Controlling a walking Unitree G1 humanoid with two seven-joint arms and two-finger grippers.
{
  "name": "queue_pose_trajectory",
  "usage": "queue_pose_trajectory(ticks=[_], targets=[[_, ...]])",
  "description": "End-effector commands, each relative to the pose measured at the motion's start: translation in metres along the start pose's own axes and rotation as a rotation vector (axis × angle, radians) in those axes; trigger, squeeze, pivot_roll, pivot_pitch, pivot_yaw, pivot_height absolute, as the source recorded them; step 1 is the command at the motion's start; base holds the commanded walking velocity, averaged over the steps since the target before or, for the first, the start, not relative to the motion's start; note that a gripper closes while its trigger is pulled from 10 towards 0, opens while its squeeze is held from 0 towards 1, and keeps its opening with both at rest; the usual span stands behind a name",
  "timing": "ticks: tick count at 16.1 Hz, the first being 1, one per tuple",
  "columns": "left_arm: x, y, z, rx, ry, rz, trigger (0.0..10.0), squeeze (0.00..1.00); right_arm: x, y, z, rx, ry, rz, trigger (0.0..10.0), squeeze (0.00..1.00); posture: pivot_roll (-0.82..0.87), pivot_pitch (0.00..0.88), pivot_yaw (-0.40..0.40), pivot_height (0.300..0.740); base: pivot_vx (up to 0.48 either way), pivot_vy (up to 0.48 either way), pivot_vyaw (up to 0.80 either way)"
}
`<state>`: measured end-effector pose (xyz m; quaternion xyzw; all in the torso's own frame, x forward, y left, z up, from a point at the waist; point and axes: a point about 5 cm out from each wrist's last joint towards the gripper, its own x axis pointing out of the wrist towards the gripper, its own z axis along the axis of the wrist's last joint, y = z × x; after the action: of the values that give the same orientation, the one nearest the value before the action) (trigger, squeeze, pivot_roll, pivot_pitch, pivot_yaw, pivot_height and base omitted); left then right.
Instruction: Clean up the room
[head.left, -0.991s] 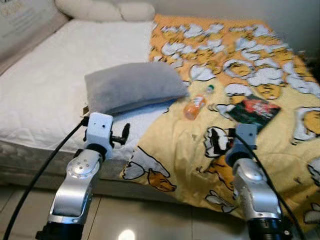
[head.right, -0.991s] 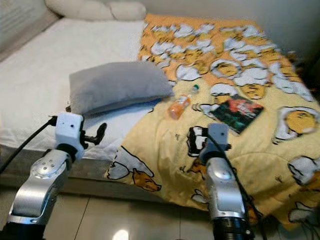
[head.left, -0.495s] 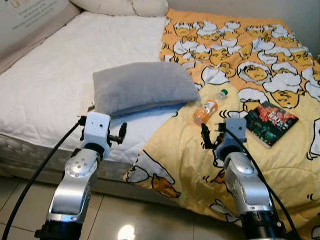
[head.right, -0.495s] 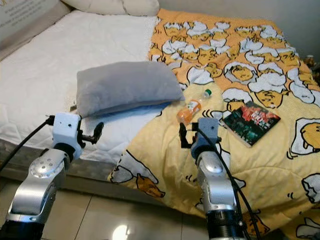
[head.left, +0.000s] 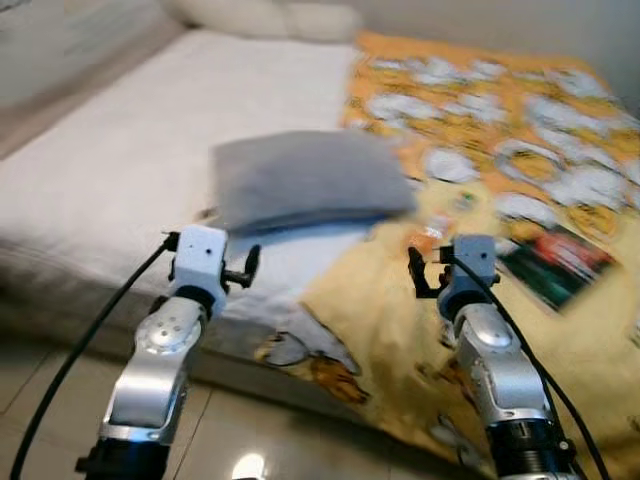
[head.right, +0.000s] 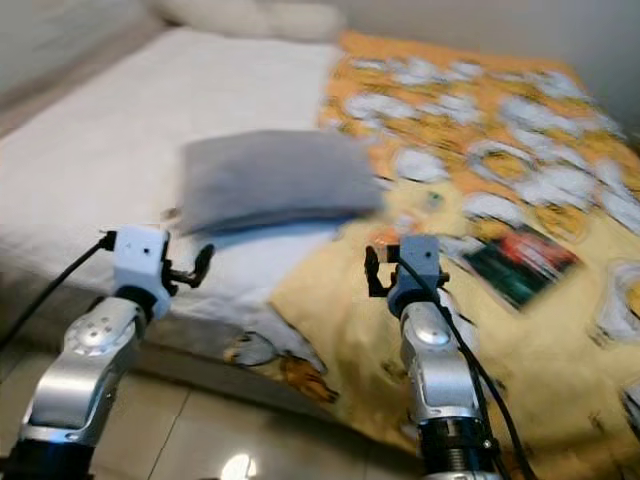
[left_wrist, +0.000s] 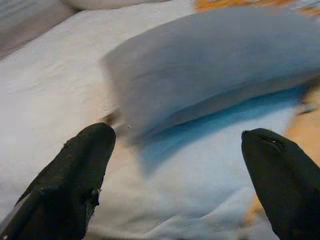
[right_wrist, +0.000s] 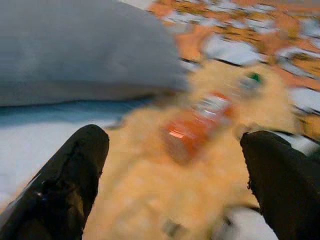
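Observation:
A grey pillow (head.left: 305, 180) lies on the white mattress (head.left: 110, 170), its right end resting on the yellow cartoon blanket (head.left: 400, 300). An orange bottle (right_wrist: 195, 125) with a green cap lies on the blanket just right of the pillow. Further right sits a dark book (head.left: 555, 265). My left gripper (left_wrist: 177, 134) is open, held in front of the pillow's near edge, with nothing between its fingers. The right gripper (right_wrist: 174, 135) is open too and points at the bottle from a short way off, apart from it. All views are blurred.
Cream pillows (head.left: 265, 18) lie at the head of the bed, far back. The blanket hangs over the bed's near edge (head.left: 300, 345) down to the glossy tiled floor (head.left: 240, 440) under my arms.
The whole picture has shifted and blurred, so the camera is moving. The right wrist has turned and its fingers now show on its left. Pillow, bottle and book lie as before.

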<state>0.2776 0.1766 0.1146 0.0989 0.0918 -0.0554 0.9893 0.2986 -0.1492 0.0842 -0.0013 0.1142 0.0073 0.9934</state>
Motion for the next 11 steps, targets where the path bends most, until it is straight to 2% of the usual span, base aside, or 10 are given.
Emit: queue_pose_trajectory(ticks=[1,11], targets=[[0.0018,-0.0004,0.0030,0.007,-0.011,0.004,10.0,0.00,0.0000,0.0002,0.0001,0.013,-0.004,-0.008,10.0,0.00,-0.03,0.000,-0.012,0.740,0.352,0.000,0.00],[0.0044,0.0021,0.0036,0.016,-0.020,0.005,10.0,0.00,0.0042,0.0004,0.0019,0.012,-0.009,-0.020,10.0,0.00,-0.03,0.000,-0.011,0.740,0.364,0.000,0.00]])
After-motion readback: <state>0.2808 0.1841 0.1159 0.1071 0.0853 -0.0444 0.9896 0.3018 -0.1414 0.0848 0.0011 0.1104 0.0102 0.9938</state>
